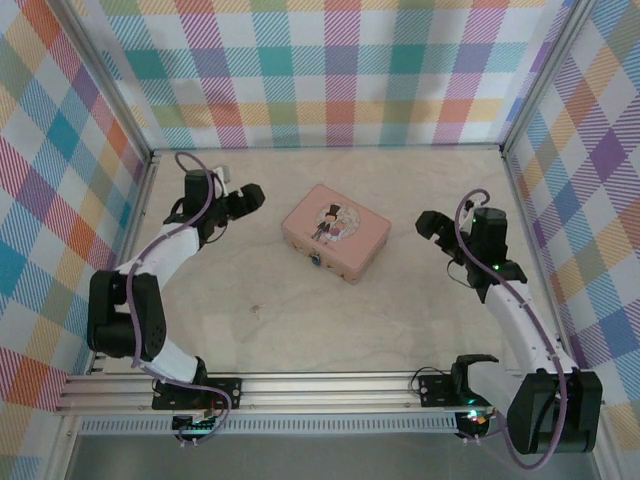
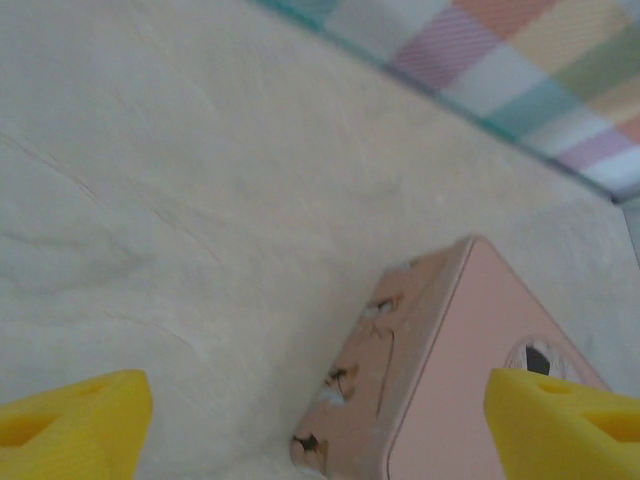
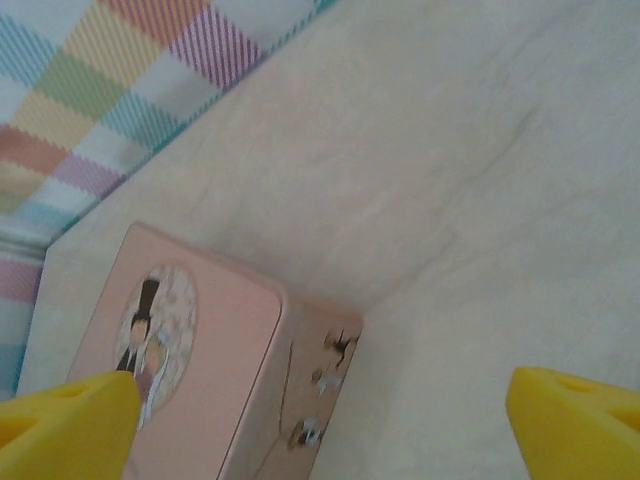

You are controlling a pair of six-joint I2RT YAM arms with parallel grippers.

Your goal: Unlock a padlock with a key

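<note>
The pink tin (image 1: 335, 232) with a cartoon picture lies in the middle of the table. A tiny bluish padlock (image 1: 316, 261) sits at the tin's near side wall. A small thin speck on the table in front of the tin looks like the key (image 1: 256, 308). My left gripper (image 1: 248, 195) hovers left of the tin, open, its yellow fingertips (image 2: 75, 420) wide apart with nothing between them. My right gripper (image 1: 430, 224) hovers right of the tin, also open, its fingertips (image 3: 575, 420) spread and empty. Both wrist views show the tin (image 2: 480, 380) (image 3: 190, 350) ahead.
Checked fabric walls (image 1: 330, 70) close in the back and both sides of the table. An aluminium rail (image 1: 320, 388) carrying the arm bases runs along the near edge. Bare tabletop (image 1: 330, 330) lies between the tin and the rail.
</note>
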